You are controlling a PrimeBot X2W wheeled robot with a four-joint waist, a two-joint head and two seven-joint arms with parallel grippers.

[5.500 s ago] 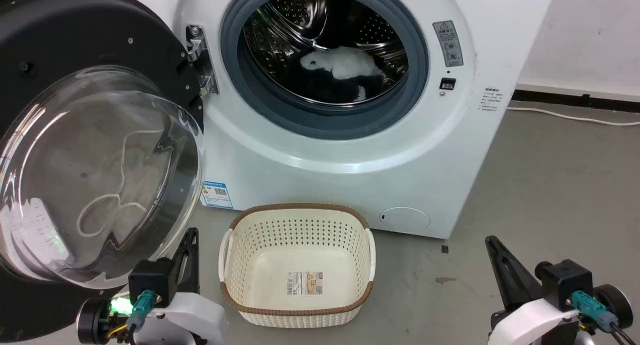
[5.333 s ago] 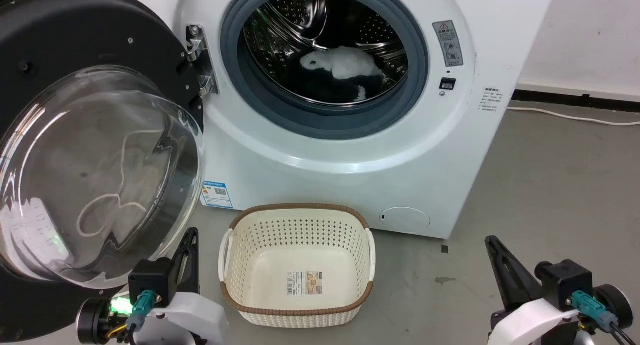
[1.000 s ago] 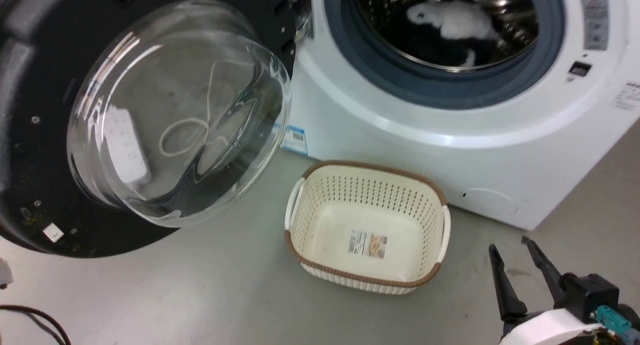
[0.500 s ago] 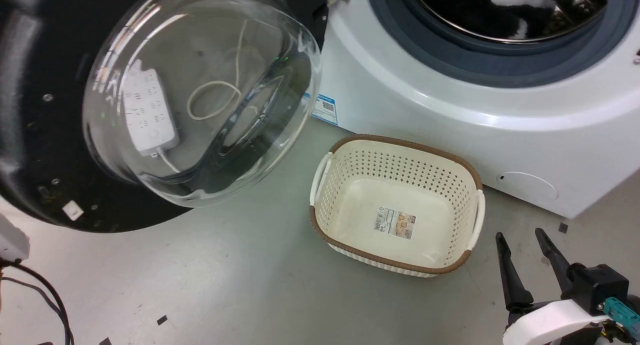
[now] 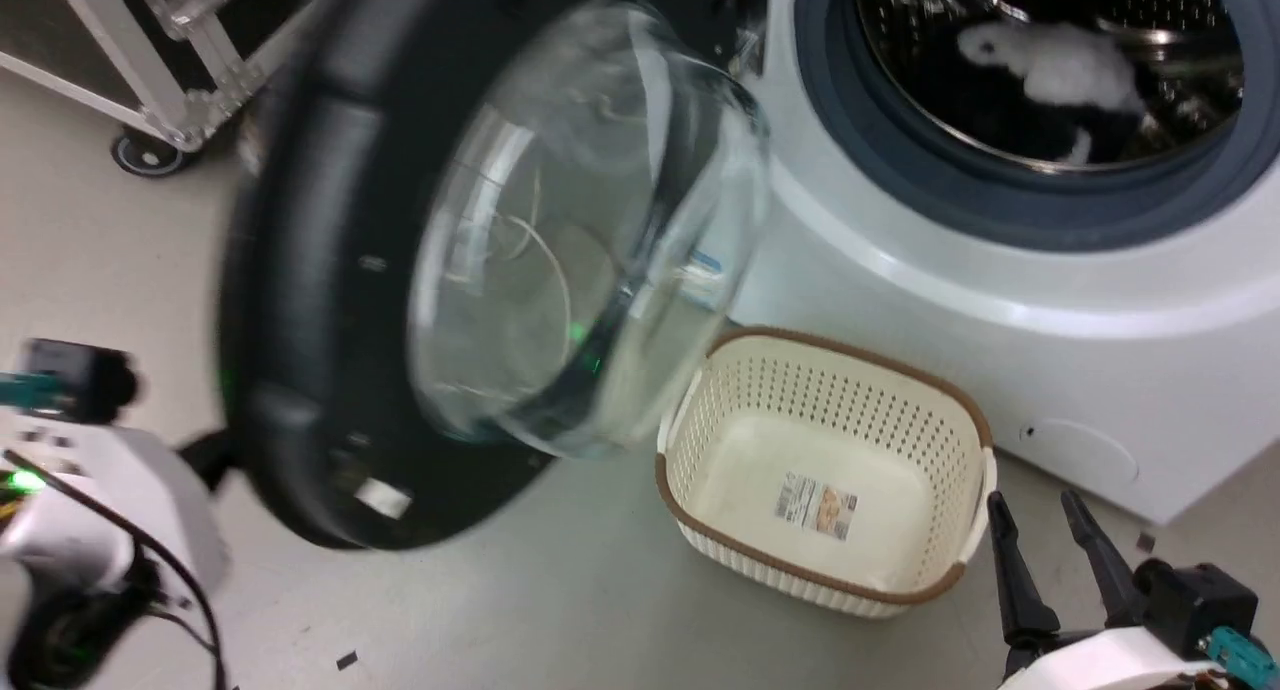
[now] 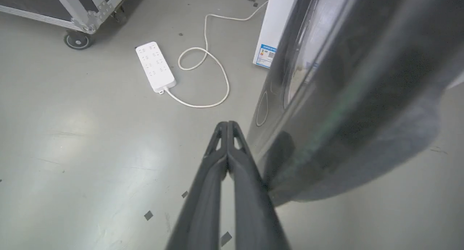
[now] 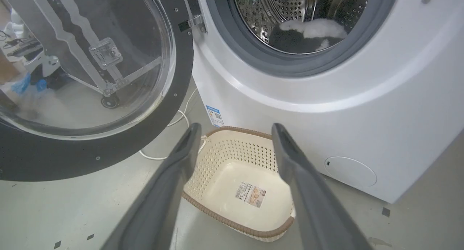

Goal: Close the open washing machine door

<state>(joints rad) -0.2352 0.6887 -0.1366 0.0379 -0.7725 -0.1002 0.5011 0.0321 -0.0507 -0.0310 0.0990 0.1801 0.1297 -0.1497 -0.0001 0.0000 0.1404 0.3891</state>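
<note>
Lying on grey floor [image 6: 72, 134]: power strip [image 6: 155, 66] | L fingers [image 6: 208, 192] together | R fingers [image 7: 170, 177] apart

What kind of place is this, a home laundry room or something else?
Probably a lab or workshop, not a home: the washing machine stands on a bare grey floor, with a wheeled metal-edged case and a loose power strip nearby.

The left gripper [image 6: 227, 126] and right gripper [image 5: 1032, 515] have long, tapering dark grey fingers [image 7: 163, 192]. The right wrist shell [image 5: 1110, 660] is glossy white with a black block [image 5: 1195, 595] and teal connector [image 5: 1235, 655].
</note>
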